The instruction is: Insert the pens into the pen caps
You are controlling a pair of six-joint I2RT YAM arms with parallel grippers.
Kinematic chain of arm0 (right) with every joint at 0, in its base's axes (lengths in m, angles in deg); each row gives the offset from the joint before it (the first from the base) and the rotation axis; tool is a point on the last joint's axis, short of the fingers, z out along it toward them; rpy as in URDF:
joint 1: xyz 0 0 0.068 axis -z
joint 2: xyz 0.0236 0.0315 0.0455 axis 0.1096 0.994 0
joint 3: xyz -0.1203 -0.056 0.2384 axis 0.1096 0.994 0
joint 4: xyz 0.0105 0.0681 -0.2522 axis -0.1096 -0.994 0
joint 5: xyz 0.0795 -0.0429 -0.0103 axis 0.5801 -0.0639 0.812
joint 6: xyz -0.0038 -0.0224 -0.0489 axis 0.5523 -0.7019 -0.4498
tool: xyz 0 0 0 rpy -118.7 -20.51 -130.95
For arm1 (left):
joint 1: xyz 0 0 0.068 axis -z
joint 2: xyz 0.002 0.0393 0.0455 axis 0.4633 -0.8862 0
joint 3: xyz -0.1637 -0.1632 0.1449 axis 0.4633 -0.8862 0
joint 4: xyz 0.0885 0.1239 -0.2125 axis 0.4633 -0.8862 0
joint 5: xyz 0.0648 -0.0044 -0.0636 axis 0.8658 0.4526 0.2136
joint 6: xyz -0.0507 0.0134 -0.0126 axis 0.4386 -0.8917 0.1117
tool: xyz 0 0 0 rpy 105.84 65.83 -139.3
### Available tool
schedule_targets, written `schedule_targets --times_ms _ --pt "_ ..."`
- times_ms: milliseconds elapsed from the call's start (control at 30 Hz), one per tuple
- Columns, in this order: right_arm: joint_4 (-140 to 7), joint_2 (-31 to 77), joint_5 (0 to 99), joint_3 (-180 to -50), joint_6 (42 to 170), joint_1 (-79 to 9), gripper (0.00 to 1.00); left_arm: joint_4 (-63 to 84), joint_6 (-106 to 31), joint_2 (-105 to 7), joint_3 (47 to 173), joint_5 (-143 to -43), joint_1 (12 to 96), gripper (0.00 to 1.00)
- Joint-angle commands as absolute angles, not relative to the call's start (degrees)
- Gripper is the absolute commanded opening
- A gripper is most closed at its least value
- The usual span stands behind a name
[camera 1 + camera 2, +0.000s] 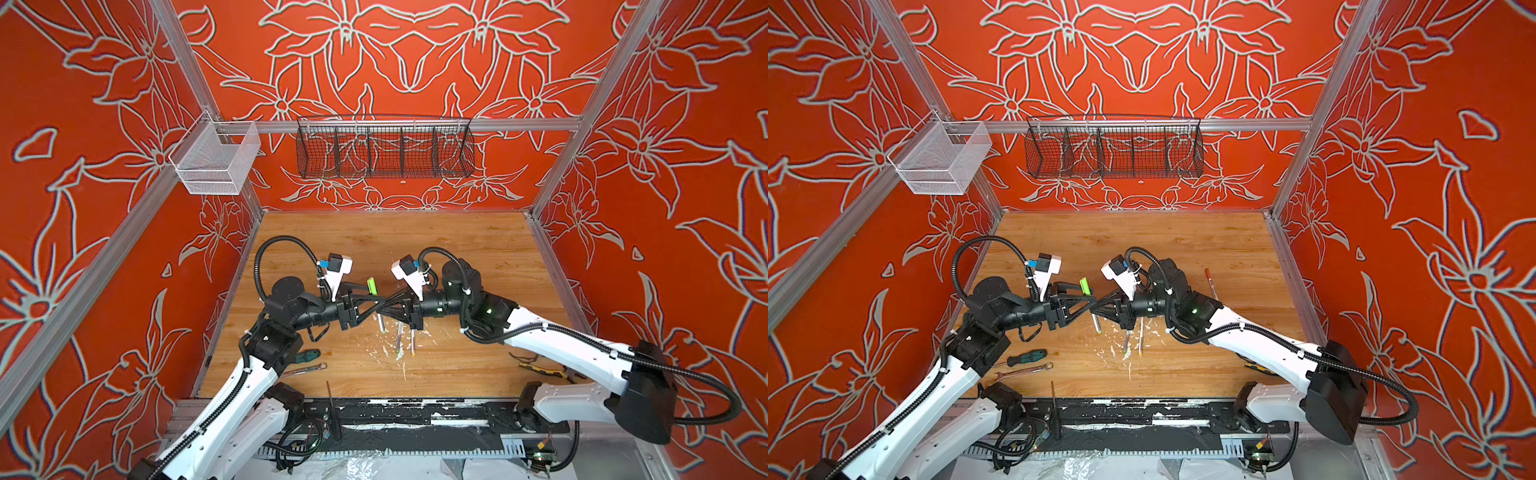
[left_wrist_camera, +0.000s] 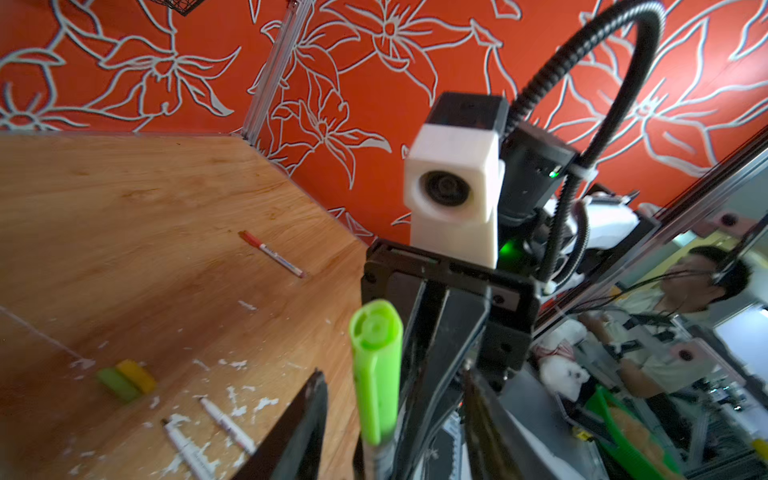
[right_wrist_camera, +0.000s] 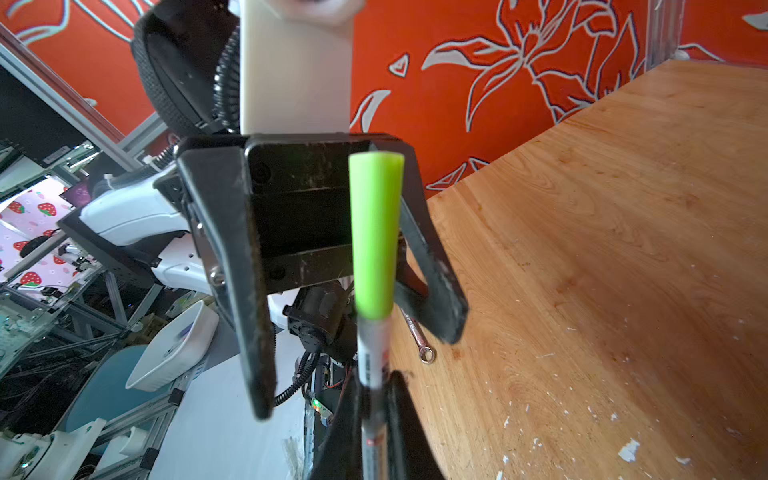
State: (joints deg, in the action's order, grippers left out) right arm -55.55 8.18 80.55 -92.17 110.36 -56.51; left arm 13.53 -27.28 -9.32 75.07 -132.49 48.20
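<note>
While right end effector [image 3: 372, 399] clamps pen [image 3: 374, 353], base cropped, left end effector [image 2: 390, 386] gapes, seemingly clear of cap [image 3: 376, 232].

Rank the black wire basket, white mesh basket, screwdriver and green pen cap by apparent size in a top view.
Largest first: black wire basket, white mesh basket, screwdriver, green pen cap. Baskets hang higher, likely nearer the camera.

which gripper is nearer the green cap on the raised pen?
Left. The left gripper straddles the green cap, one finger on each side of it. The right gripper is shut on the pen, just past the cap's open end.
</note>
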Motion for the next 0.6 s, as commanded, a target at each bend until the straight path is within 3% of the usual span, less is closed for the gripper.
schedule_targets --times_ms 0,367,433,567 --pt "-52.47 7.82 82.99 -94.09 111.77 -56.42 0.00 13.35 -28.64 -8.74 75.94 -135.06 47.86 0.38" --pt "-53.21 8.29 84.46 -94.97 112.13 -56.44 0.00 13.97 -28.42 -8.20 75.50 -134.53 47.90 0.02" --pt "-53.41 8.35 84.42 -94.75 112.43 -56.45 0.01 13.80 -28.35 -8.13 75.63 -133.66 47.88 0.00" --pt "-53.59 8.45 84.19 -94.28 113.23 -56.42 0.19 13.60 -28.43 -7.61 75.77 -131.52 47.73 0.00"
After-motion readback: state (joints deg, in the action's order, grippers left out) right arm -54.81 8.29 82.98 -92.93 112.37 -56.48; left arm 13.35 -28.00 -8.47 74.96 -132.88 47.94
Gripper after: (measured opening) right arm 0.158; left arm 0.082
